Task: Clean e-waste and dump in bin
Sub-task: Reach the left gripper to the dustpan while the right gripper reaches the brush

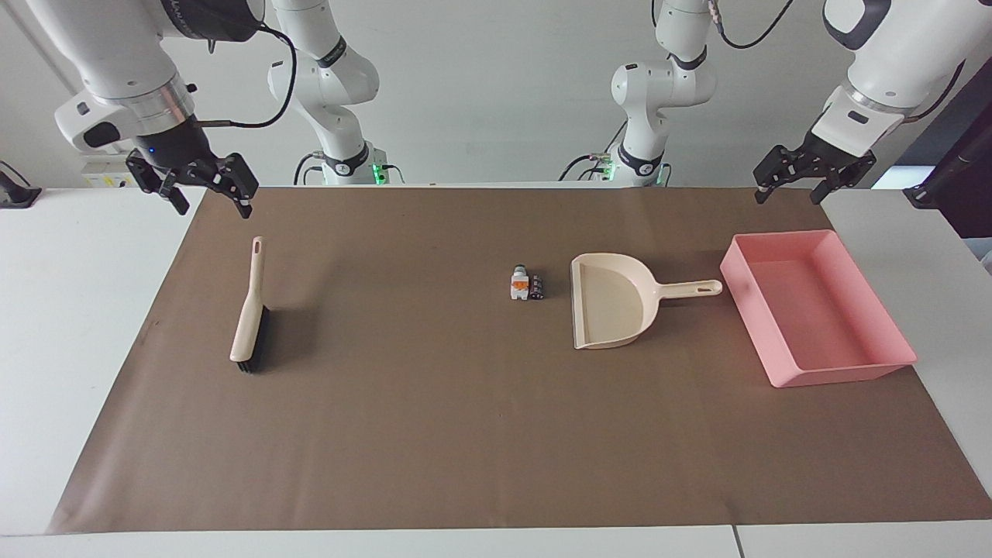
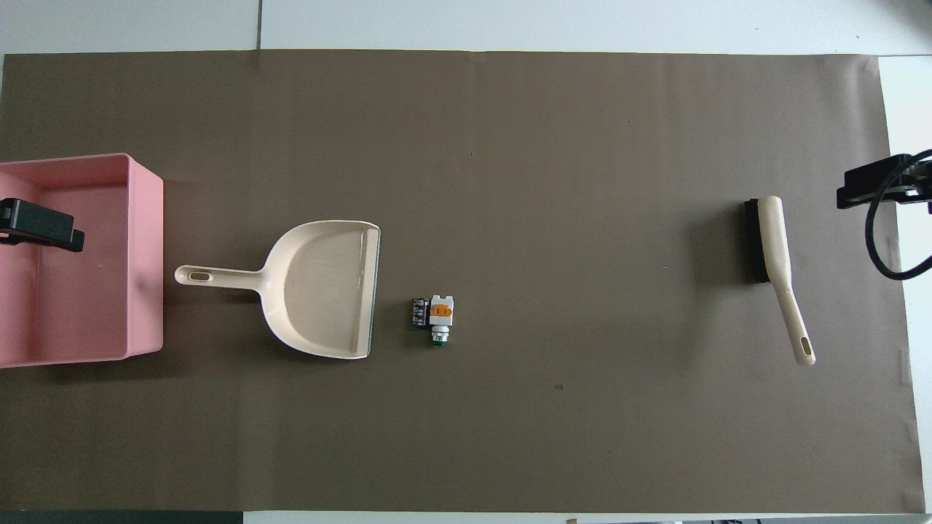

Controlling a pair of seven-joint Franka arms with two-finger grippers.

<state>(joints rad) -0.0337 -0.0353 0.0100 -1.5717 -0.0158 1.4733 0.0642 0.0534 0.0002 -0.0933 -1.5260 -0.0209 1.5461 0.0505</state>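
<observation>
The e-waste (image 1: pixel 527 285) is a small cluster on the brown mat: a white-grey piece with an orange mark and dark cylinders beside it, also in the overhead view (image 2: pixel 435 314). It lies just off the mouth of the beige dustpan (image 1: pixel 612 302) (image 2: pixel 328 287). The pink bin (image 1: pixel 845 374) (image 2: pixel 145 255) stands beside the dustpan's handle, toward the left arm's end. The brush (image 1: pixel 249 310) (image 2: pixel 775 262) lies toward the right arm's end. My left gripper (image 1: pixel 789 194) (image 2: pixel 36 225) hangs open and empty, raised over the bin. My right gripper (image 1: pixel 215 208) (image 2: pixel 885 182) hangs open and empty, raised near the brush's bristle end.
A brown mat (image 1: pixel 434 434) covers most of the white table (image 1: pixel 70 310). All the objects lie in a row across the middle of the mat. Both arms wait.
</observation>
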